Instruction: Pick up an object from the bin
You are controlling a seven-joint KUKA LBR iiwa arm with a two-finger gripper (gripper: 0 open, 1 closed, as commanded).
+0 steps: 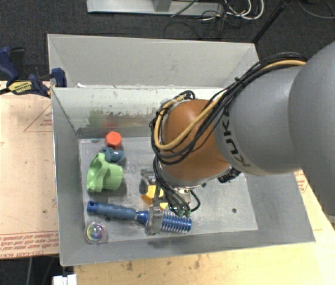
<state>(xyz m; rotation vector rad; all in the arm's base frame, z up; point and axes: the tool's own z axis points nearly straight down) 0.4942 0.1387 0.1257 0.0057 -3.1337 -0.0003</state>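
Camera view: arm (274,123) over blue brush (120,212)

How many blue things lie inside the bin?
2. A blue brush lies along the front; a small blue-grey piece sits back left, between green cup and orange cap. Others may hide under the arm.

Blue brush (115,211), green cup (103,174), orange cap (114,138)

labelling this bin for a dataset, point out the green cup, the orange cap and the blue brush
green cup (104,176), camera view, on its outer side wall
orange cap (114,138), camera view, on its top face
blue brush (111,211), camera view, on its handle
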